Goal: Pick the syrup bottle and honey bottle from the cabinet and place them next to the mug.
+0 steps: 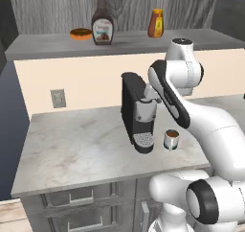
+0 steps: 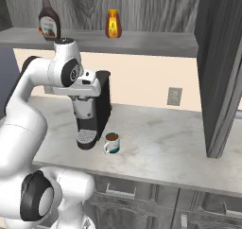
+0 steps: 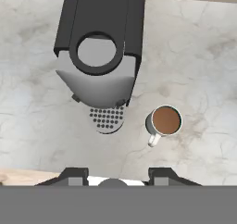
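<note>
The dark brown syrup bottle (image 1: 102,27) (image 2: 48,22) stands upright on the grey cabinet ledge (image 1: 48,45) (image 2: 156,41). The small amber honey bottle (image 1: 155,24) (image 2: 113,24) stands on the same ledge, to the right of it. Down on the marble counter, the mug (image 1: 171,139) (image 2: 112,142) (image 3: 165,121) holds brown liquid and sits just right of the coffee machine. My gripper (image 3: 119,174) hangs high over the counter, pointing straight down, open, with nothing between its fingertips. It is well below and in front of both bottles.
A black-and-silver coffee machine (image 1: 136,111) (image 2: 94,114) (image 3: 99,56) stands just beyond my hand. An orange-brown doughnut (image 1: 81,33) lies left of the syrup bottle. A tall dark panel (image 2: 222,72) rises at the right. Bare marble counter (image 1: 72,149) spreads left of the machine and right of the mug.
</note>
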Tool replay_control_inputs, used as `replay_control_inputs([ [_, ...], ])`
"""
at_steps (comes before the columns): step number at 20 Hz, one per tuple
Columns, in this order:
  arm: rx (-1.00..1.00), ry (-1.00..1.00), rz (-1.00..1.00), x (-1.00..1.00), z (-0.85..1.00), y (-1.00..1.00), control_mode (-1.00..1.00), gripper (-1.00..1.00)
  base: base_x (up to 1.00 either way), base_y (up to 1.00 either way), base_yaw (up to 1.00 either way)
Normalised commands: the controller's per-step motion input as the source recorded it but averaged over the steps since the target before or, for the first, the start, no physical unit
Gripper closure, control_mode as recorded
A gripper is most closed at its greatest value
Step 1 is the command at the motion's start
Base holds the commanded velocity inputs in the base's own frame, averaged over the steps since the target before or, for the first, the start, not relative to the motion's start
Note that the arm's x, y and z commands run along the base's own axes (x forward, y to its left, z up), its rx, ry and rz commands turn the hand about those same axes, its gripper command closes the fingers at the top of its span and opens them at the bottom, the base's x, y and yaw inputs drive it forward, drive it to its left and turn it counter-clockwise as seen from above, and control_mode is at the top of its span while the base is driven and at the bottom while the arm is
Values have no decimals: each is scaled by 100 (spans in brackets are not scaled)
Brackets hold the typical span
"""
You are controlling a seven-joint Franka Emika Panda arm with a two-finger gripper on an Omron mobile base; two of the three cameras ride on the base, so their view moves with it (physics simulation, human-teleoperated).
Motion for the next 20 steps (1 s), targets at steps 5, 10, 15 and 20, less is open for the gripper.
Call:
replay_control_inputs([
  [5, 0, 0, 0, -3, 0, 0, -100, -100, 0, 0, 0],
  [10, 0, -12, 0, -68, 5, 15, -100, -100, 0, 0, 0],
  [15, 0, -29, 0, -41, 54, 39, -100, -100, 0, 0, 0],
  [20, 0, -19, 0, -15, 89, 26, -100, -100, 0, 0, 0],
])
